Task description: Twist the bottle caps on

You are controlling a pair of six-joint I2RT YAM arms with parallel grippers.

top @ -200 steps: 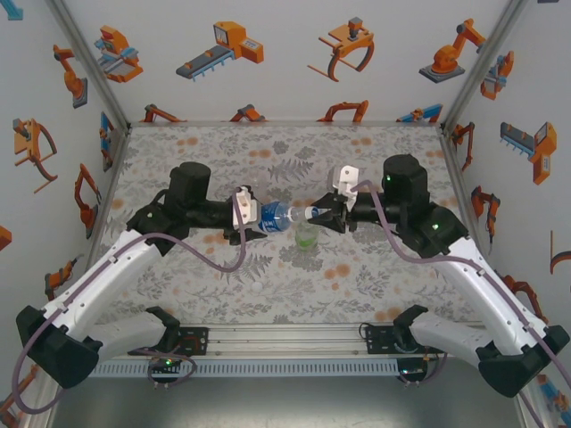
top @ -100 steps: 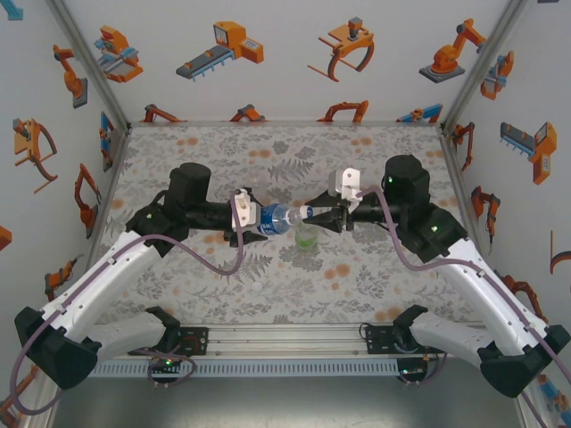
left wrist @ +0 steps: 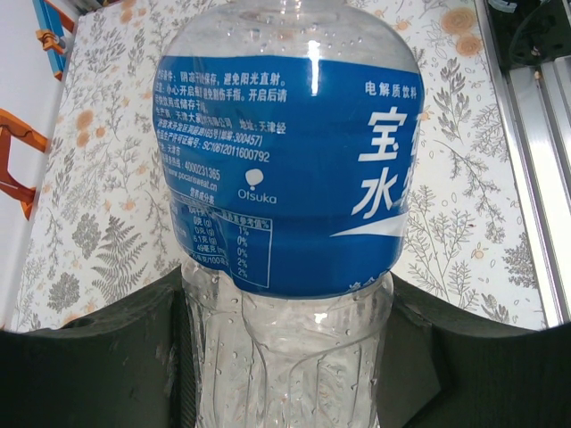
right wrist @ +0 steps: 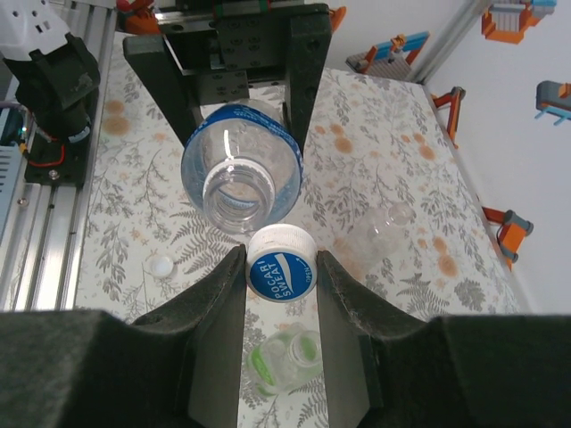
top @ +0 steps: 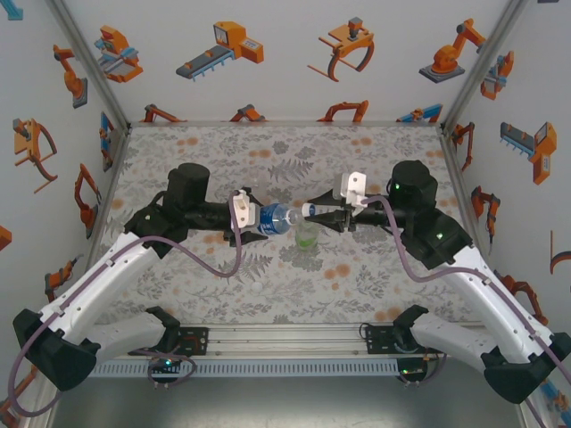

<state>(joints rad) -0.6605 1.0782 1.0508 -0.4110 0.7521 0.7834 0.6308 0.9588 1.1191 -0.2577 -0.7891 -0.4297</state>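
Floral-print table (top: 205, 152) carries a green-tinted bottle (top: 306, 237) standing upright near the middle, a clear bottle (right wrist: 385, 225) close by, and one small white cap (right wrist: 161, 265) lying apart.

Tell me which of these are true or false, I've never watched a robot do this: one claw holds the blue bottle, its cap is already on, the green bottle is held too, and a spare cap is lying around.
1. The left claw holds the blue-labelled bottle. True.
2. The cap is already screwed onto that bottle. False: the bottle's neck is open, and the cap sits just off it, pinched in the right claw.
3. The green bottle is gripped by a claw. False: it sits on the table beneath the claws, free of both.
4. Another small white cap lies loose on the table. True.
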